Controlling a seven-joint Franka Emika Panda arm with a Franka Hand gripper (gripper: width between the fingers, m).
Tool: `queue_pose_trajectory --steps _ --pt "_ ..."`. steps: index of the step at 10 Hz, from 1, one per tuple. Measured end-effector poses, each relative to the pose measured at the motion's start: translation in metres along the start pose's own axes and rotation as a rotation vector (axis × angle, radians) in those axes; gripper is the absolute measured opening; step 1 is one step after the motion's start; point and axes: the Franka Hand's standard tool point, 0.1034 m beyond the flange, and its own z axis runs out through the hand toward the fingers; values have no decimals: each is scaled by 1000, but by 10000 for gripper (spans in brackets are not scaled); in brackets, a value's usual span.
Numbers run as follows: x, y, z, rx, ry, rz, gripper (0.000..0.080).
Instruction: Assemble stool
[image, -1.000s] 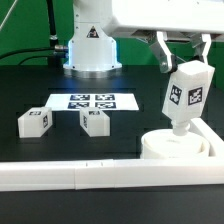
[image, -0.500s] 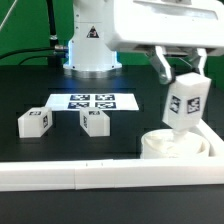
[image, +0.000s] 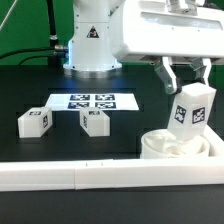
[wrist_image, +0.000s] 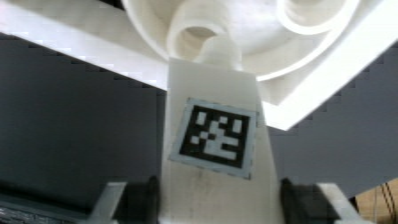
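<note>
From the wrist view alone, a socket hole (wrist_image: 199, 38) shows in the round white plastic seat (wrist_image: 329, 30), just past the tip of the tagged white blocky leg (wrist_image: 217, 135). Over the seat at the exterior view's right, the arm's gripper (image: 188, 84) clamps that leg, slightly tilted.

I see the held leg (image: 193, 108), a blocky white part with its tag facing out, clamped and tilted in the gripper (image: 187, 82). Its lower end meets the round white seat (image: 170, 148) just beneath. The nearer loose leg (image: 95, 119) and the farther loose leg (image: 34, 121) lie flat, well apart from the gripper, toward the exterior view's left.
</note>
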Motion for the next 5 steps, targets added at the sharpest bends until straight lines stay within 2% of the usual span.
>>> queue_pose_trajectory --steps 2,5 --pt "2 3 -1 -1 -4 3 320" --pt "-4 3 4 -6 6 4 320"
